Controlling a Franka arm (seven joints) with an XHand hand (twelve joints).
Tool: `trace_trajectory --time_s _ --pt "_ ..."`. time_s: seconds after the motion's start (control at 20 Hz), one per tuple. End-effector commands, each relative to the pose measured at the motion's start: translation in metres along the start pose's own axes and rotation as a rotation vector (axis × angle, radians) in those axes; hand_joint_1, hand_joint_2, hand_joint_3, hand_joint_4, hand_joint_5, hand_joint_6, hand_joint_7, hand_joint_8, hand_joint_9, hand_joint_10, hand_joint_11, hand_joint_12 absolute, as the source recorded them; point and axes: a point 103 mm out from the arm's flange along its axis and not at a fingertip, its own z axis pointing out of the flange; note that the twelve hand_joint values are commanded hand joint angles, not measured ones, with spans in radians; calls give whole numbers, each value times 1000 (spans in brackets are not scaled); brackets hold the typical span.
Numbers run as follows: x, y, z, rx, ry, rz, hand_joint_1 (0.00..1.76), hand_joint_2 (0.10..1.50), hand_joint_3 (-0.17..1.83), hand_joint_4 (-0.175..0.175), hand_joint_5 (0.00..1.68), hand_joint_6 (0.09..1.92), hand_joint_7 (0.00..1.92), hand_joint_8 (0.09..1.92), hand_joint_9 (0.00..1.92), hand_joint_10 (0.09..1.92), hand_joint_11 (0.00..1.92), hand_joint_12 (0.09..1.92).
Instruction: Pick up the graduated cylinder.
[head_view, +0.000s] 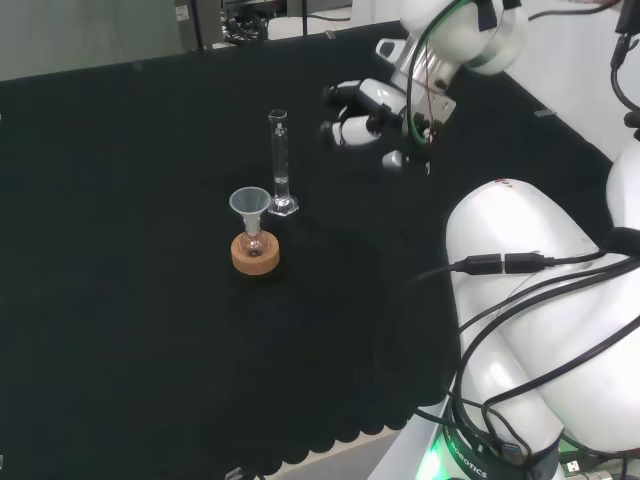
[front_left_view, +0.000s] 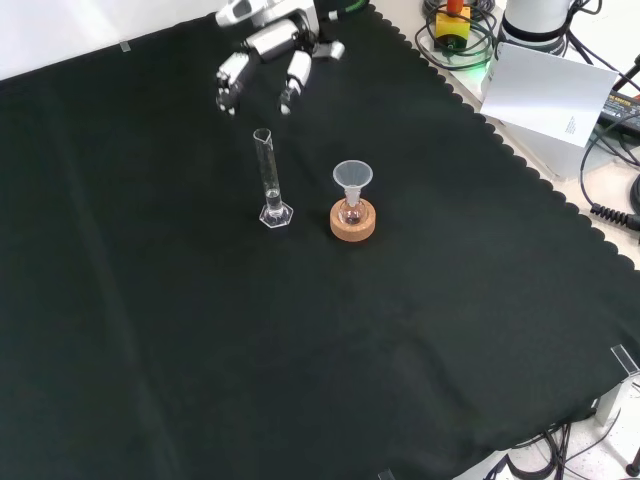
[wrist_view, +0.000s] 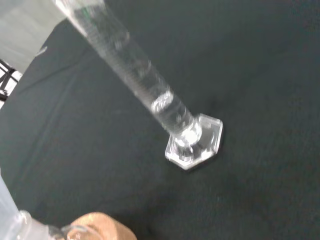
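Hovering with fingers relaxed and empty, hand (head_view: 372, 112) to the right of upright graduated cylinder (head_view: 280, 163) in the head view, apart; funnel-topped flask (front_left_view: 352, 194) on cork ring (front_left_view: 353, 222) just beside it.

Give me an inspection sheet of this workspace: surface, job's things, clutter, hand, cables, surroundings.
Surface: black cloth covers the bench, scalloped edge, some creases.
Job's things: graduated cylinder stands upright on its hexagonal foot, untouched, with a little liquid at the bottom.
Clutter: small flask on a cork ring, a clear funnel in its neck, close beside the cylinder but apart from it.
Hand: hand hovers above the cloth, apart from the cylinder, fingers relaxed, holding nothing.
Cables: black cables run over the arm's white links; more coil off the cloth in the front view.
Surroundings: white card beyond the cloth's edge.
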Motion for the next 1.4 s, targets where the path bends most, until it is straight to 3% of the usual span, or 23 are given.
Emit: trace_trajectory --time_s 0.05,0.35,1.1,1.4 --pt "-12 8 21 -1 71 -31 846 984 21 -65 500 87 303 679 522 618 254 1346" --pt "-14 17 35 -24 154 -75 883 967 17 -65 499 87 307 677 519 612 244 1343" --pt "0 45 74 -3 304 -232 975 931 9 -56 540 87 341 642 582 571 341 1310" --pt "4 49 83 -2 359 -269 992 925 9 -57 530 87 349 635 609 566 363 1303"
